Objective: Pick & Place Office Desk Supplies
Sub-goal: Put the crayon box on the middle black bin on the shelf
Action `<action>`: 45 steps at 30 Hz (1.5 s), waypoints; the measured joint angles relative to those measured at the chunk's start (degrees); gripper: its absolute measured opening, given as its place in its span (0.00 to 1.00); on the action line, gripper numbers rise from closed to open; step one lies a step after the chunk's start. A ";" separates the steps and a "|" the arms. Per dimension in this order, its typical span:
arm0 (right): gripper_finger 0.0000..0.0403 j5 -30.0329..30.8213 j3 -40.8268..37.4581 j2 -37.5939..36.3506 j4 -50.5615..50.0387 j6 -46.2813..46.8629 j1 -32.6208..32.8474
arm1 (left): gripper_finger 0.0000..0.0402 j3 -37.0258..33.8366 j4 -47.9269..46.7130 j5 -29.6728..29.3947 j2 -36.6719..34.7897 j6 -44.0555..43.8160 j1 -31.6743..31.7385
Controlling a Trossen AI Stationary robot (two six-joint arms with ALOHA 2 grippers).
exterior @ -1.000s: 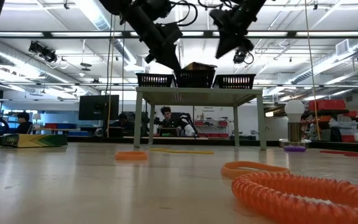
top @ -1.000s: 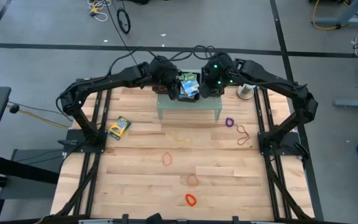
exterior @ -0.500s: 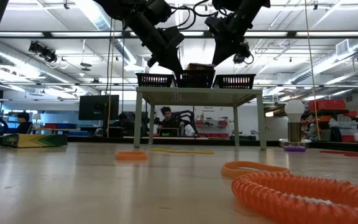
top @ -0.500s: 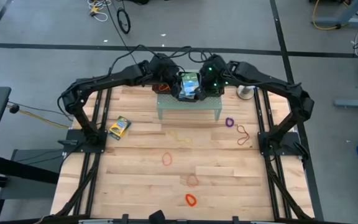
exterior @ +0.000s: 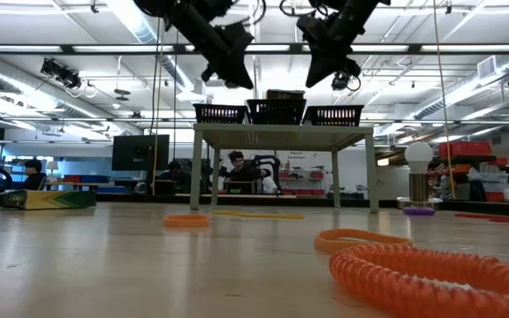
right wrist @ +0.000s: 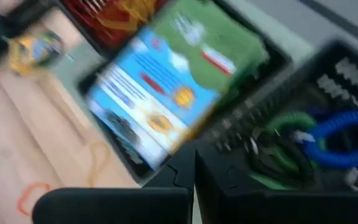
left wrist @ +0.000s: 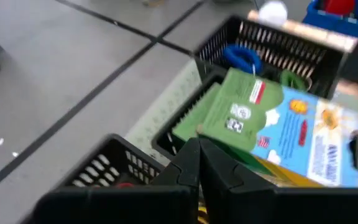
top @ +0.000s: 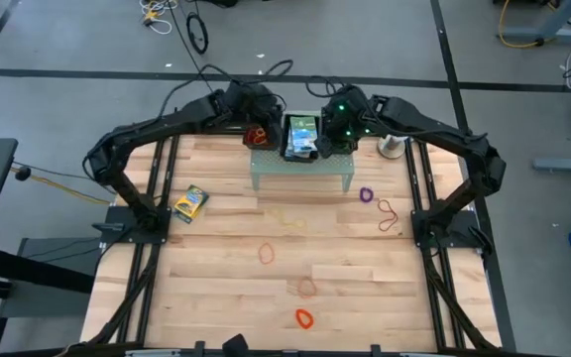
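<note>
Setting: pale wooden slatted table point(top: 216, 258) in a workshop with grey floor; people sit at desks far behind, seen in the low view.

Stand: pale green perforated stand point(top: 300, 171) at the far middle of the table, carrying three black wire baskets point(exterior: 277, 112) in a row.

Boxes: two green-and-blue printed cardboard boxes rest one on top of the other in the middle basket, sticking up above its rim; a yellow-and-green printed cardboard box point(top: 190, 202) lies on the table near the left edge.

Loops: blue and green coiled loops point(right wrist: 319, 140) lie in an outer basket. On the bare wood lie a purple loop point(top: 366, 194), a dark red loop point(top: 389, 214), an orange-red loop point(top: 267, 254), a faint orange loop point(top: 307, 288) and a bright orange coiled loop point(top: 304, 318) nearest the front.

Left gripper point(top: 259, 111): raised above the stand's left end, fingers pressed together, holding nothing.

Right gripper point(top: 327, 134): raised just beside the boxed basket, fingers pressed together, holding nothing.

Other: white ball-topped object point(top: 393, 146) at the far right corner.
</note>
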 joint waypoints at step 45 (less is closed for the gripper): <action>0.02 -4.93 -0.06 -2.35 2.90 -1.18 -0.39 | 0.02 -26.01 11.29 1.00 -30.67 -6.72 -3.12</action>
